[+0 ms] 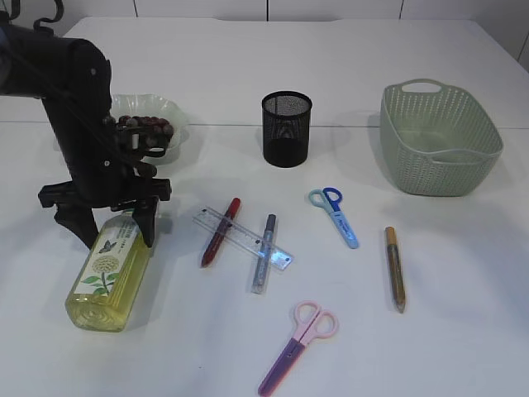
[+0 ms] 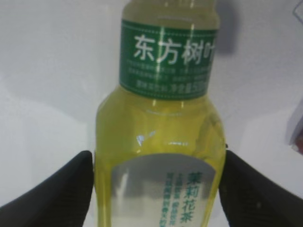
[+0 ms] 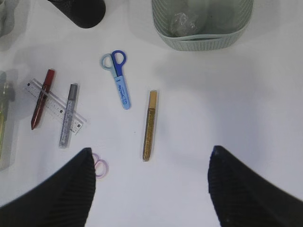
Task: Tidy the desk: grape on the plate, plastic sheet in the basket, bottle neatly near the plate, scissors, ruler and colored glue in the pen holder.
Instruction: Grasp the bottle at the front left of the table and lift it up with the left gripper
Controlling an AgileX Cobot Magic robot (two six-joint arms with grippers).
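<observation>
Here the left tool (image 1: 111, 222) straddles the lying bottle (image 1: 109, 271), jaws spread wide to either side of it.

The bottle rests on its side on the white table (image 1: 463, 265), near the plate (image 1: 169, 112) that holds the grapes (image 1: 147, 125). The right tool (image 3: 150, 187) hangs open and empty above the table. A clear ruler (image 1: 243, 238) lies over a red glue pen (image 1: 221, 231) and a silver glue pen (image 1: 264, 252); blue scissors (image 1: 335, 215), a gold glue pen (image 1: 394, 267) and pink scissors (image 1: 298, 335) lie apart. The pen holder (image 1: 287, 128) and basket (image 1: 438, 141) stand behind, crumpled plastic sheet (image 3: 184, 21) inside the basket.
</observation>
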